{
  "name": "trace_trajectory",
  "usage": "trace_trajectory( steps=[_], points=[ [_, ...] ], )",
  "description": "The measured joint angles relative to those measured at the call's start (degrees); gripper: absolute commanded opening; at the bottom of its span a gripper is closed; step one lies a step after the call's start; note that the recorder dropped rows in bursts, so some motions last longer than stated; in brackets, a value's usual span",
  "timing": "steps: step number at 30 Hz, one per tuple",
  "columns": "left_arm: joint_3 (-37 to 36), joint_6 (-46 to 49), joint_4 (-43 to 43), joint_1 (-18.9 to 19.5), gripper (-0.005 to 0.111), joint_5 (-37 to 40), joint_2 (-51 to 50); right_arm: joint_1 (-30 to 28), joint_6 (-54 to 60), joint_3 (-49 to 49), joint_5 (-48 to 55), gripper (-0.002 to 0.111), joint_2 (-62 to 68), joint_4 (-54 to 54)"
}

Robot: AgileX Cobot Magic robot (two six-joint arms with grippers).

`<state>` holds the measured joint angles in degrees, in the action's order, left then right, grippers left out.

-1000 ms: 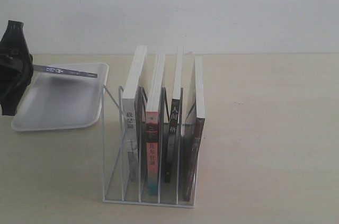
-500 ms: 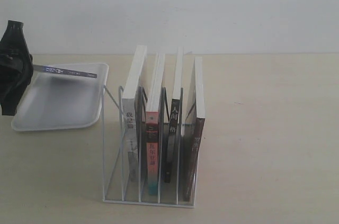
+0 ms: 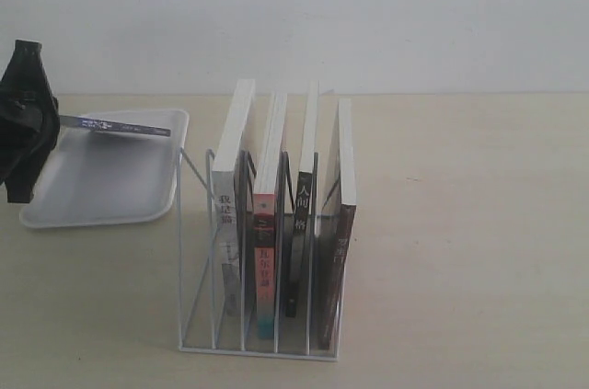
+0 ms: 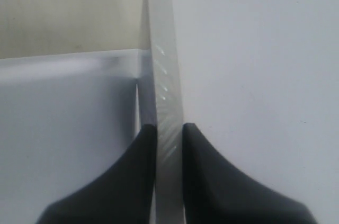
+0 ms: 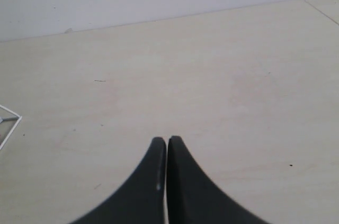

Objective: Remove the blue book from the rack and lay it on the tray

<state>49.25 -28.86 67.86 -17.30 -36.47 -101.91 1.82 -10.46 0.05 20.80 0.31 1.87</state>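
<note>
1. Well, the left fingers [image 3: 51, 122] are clamped on the blue book [image 3: 115, 123], pinching it by one end. The left wrist view shows the pale page block squeezed between both black pads with no gap.
2. Held so, the book juts straight out from the fingertips and lies level, its covers facing up and down. That suits laying it flat rather than standing it.
3. Edge-on, the book reads as a thin dark blue strip with pale marks too small to read. Its front cover cannot be seen from either view.
4. Beneath the fingers and the book sits the tray [image 3: 101, 177], white with a low rim. The book hangs over the tray's far part and, as I judge it, is not yet resting on it, so lowering comes before letting go.
5. Past the book's free end stands the rack [image 3: 221, 350], just beside the tray. It keeps four upright books: white-spined [image 3: 225, 223], red-spined [image 3: 264, 260], black-spined [image 3: 299, 214] and dark brown-spined [image 3: 342, 251]. The slot nearest the fingers holds none.
6. Off to the right, the right fingers [image 5: 167, 143] are pressed together on nothing above bare bench [image 5: 222, 75], idle and well apart from the work.
</note>
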Motion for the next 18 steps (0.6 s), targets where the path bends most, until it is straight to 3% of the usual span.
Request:
trace_trajectory(
  steps=[11,18],
  points=[
    [0.0,2.88,-0.76,0.0,0.005,-2.71,-0.09,0.0,0.0,0.0,0.0,0.0,0.0,0.0],
    [0.0,-0.88,-9.37,0.74,0.006,-2.22,-0.09,0.0,0.0,0.0,0.0,0.0,0.0,0.0]
  ],
)
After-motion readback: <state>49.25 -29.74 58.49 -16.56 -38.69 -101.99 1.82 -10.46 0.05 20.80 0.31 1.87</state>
